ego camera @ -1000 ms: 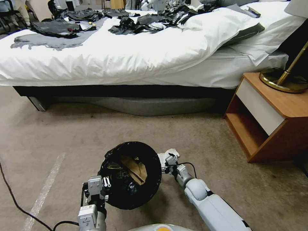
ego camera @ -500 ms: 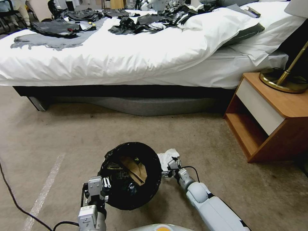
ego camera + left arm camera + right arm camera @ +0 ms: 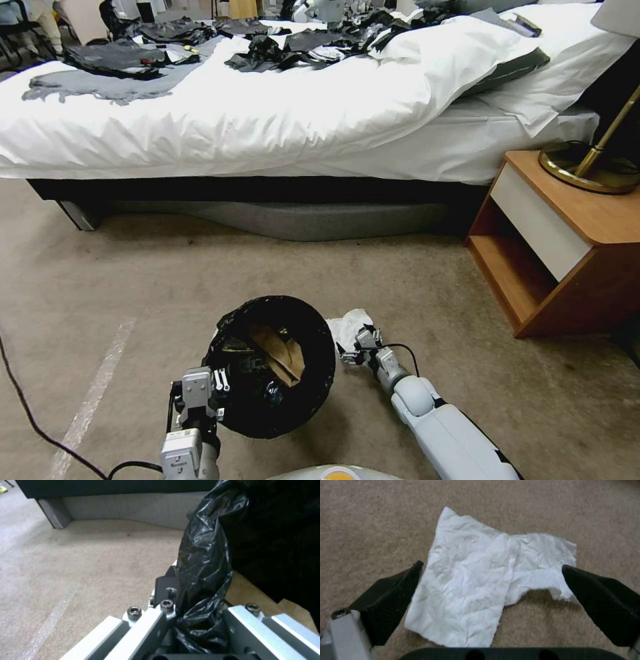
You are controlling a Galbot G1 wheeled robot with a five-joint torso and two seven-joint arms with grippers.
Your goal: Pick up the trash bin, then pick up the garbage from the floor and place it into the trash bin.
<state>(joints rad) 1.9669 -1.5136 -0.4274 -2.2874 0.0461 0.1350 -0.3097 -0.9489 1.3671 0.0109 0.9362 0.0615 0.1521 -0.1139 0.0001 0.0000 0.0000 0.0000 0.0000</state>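
White bed [image 3: 267, 113] across the back, wooden nightstand [image 3: 567, 247] at right, beige carpet [image 3: 167, 280] below. Trash bin [image 3: 270, 363] raised off the carpet, rim pinched by left gripper [image 3: 217, 400], brown paper bag [image 3: 280, 353] inside. Flat on the carpet just right of the bin, crumpled tissue [image 3: 486, 585], right gripper [image 3: 490, 592] spread wide over it, one finger on each side.

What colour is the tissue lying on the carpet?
White; the tissue shows best in the right wrist view.

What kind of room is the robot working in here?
Most likely a bedroom, perhaps a hotel room: a bed with white bedding, a wooden nightstand carrying a brass lamp base, and beige carpet underfoot.
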